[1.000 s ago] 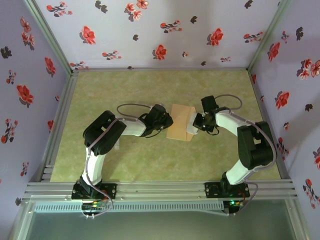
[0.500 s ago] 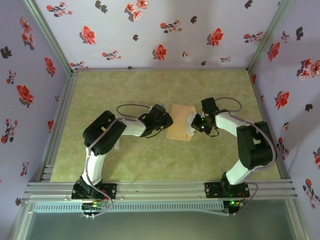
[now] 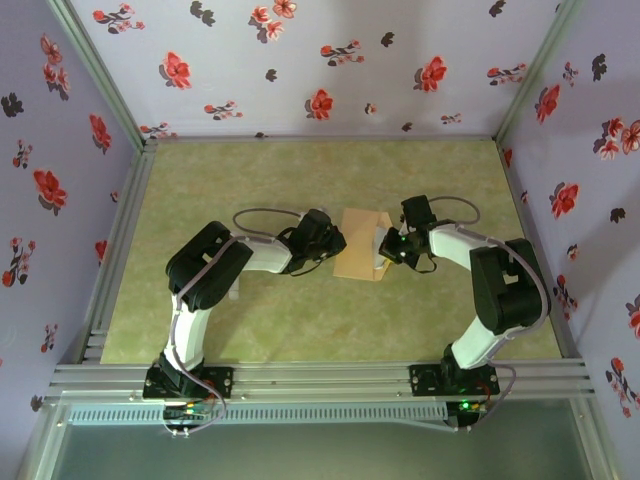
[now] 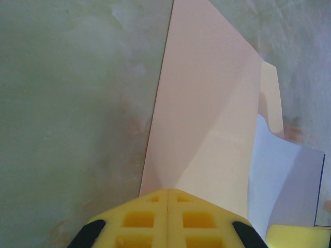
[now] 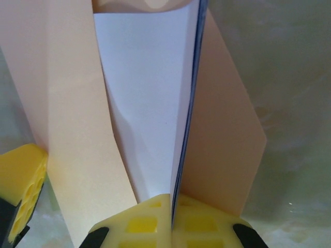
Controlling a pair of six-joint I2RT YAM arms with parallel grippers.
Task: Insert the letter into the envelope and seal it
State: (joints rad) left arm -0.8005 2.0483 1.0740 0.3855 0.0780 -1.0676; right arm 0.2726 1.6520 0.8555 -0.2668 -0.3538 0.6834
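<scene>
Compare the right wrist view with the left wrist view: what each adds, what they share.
Right wrist adds: the letter, edge-on, its blue border running into the shut right gripper. Left wrist adds: the envelope, its broad outer face flat under the shut left gripper. Shared: tan envelope, white letter partly inside it, green table.
</scene>
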